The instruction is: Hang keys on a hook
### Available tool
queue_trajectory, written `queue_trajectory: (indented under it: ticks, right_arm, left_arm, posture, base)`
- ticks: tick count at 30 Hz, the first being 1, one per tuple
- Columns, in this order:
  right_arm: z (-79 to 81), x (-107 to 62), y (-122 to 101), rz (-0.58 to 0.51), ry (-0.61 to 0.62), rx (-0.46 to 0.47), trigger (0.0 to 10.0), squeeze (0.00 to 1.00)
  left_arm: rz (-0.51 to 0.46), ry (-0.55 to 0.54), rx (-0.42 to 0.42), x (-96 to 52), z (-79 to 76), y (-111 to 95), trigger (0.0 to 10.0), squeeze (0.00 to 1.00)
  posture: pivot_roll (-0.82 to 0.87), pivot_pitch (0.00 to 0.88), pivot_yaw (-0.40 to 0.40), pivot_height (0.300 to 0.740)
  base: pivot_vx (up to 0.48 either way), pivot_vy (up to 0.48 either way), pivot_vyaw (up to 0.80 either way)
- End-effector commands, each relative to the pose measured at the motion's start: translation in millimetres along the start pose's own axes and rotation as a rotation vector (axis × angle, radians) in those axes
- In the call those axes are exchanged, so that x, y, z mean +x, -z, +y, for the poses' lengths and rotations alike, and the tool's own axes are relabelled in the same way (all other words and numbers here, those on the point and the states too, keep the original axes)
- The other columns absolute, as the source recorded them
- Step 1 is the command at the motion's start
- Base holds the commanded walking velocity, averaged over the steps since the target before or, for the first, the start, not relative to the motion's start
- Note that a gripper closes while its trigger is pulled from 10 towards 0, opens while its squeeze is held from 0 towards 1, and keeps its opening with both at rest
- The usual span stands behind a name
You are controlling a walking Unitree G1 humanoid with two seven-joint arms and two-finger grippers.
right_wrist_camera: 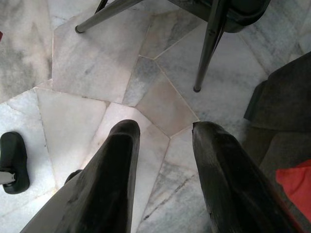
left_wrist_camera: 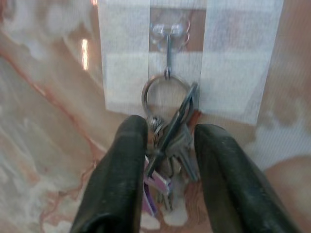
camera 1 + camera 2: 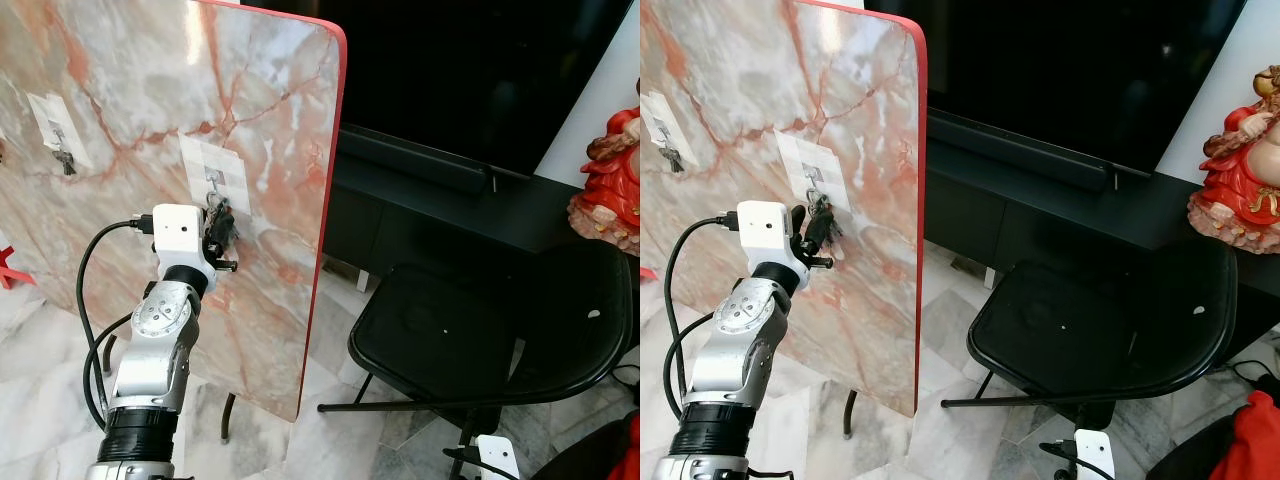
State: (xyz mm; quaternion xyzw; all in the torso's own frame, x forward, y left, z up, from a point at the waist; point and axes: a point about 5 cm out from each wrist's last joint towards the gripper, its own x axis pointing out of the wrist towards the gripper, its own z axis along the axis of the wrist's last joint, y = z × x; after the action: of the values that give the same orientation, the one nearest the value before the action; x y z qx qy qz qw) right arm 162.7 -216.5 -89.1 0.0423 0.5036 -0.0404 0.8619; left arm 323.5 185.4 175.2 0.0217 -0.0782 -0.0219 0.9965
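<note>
A bunch of keys [image 2: 176, 141] hangs by its metal ring [image 2: 165, 91] from a clear hook [image 2: 167, 33], which is stuck on a white patch of the upright marble-pattern board [image 3: 250, 100]. My left gripper [image 2: 170, 145] is raised to the board just under the hook [image 3: 213, 178]. It is open, with one black finger on each side of the hanging keys [image 3: 218, 214]. The ring sits on the hook's stem. My right gripper [image 1: 163, 133] hangs low and open over the marble floor with nothing between its fingers.
A second hook with keys [image 3: 63, 160] is further left on the board. A black folding chair [image 3: 480, 330] stands to the right. Behind it is a dark TV cabinet [image 3: 450, 200], with a red figurine [image 3: 612, 175] at the far right. The board's red edge [image 3: 325, 250] is close by.
</note>
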Motion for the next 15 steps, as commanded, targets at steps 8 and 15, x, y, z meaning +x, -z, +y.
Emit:
queue_trajectory:
  ticks: [8, 15]
  right_arm:
    - [-4.6, -0.8, 0, 0.002, 0.011, -0.003, 10.0, 0.00]
    - [-4.0, -0.7, 0, 0.004, 0.007, -0.008, 10.0, 0.00]
  left_arm:
    - [0.038, -0.031, 0.049, -35.0, 12.6, 15, 10.0, 0.64]
    - [0.263, -0.103, 0.063, -61.8, 26.4, 72, 10.0, 0.00]
  posture:
    - [0.06, 0.000, -0.093, 0.740]
    - [0.09, 0.000, -0.103, 0.740]
  base:
    - [0.000, 0.000, 0.00]
    - [0.000, 0.000, 0.00]
